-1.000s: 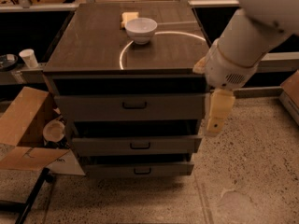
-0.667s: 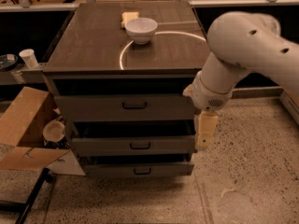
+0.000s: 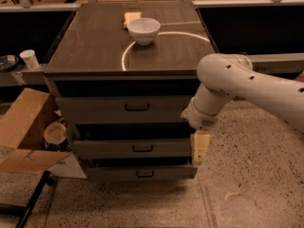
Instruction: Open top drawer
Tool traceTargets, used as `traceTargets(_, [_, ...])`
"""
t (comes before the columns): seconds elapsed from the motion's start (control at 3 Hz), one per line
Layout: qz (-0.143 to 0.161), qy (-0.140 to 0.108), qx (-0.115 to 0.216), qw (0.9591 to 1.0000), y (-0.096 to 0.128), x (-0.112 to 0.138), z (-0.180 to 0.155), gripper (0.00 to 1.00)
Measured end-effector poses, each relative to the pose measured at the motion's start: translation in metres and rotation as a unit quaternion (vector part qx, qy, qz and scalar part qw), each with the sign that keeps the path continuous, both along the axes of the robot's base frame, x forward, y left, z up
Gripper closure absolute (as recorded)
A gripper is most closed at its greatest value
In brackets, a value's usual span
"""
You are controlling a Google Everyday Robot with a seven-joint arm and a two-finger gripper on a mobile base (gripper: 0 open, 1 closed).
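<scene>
The top drawer (image 3: 95,109) is the tallest grey front of three in the cabinet, with a small black bar handle (image 3: 137,107) at its centre. It sits flush and shut. My white arm comes in from the right and bends down. My gripper (image 3: 200,147) hangs at the cabinet's right front corner, level with the middle drawer (image 3: 104,148), to the right of and below the top drawer's handle. It touches no handle.
A white bowl (image 3: 143,30) and a yellow sponge (image 3: 131,18) sit on the cabinet top (image 3: 95,46). An open cardboard box (image 3: 23,132) lies on the floor at left. A white cup (image 3: 30,59) stands at far left. The lowest drawer (image 3: 118,173) is below.
My arm has swung left and lower, bringing the gripper from beside the cabinet's right edge to its right front corner. The drawers have not moved.
</scene>
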State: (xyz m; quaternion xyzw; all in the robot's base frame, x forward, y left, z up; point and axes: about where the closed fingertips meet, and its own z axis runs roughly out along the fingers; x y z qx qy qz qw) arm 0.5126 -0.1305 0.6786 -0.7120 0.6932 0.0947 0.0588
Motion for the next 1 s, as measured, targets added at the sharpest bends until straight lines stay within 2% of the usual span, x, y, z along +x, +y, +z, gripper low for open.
traceTargets(0.33, [0.0, 0.0, 0.0, 1.0, 0.0, 0.0, 0.0, 0.0])
traceTargets(0.67, [-0.001, -0.04, -0.011, 0.9991, -0.006, 0.019, 0.002, 0.0])
traceTargets(1.0, [0.02, -0.128, -0.033, 0.991, -0.016, 0.063, 0.024, 0.0])
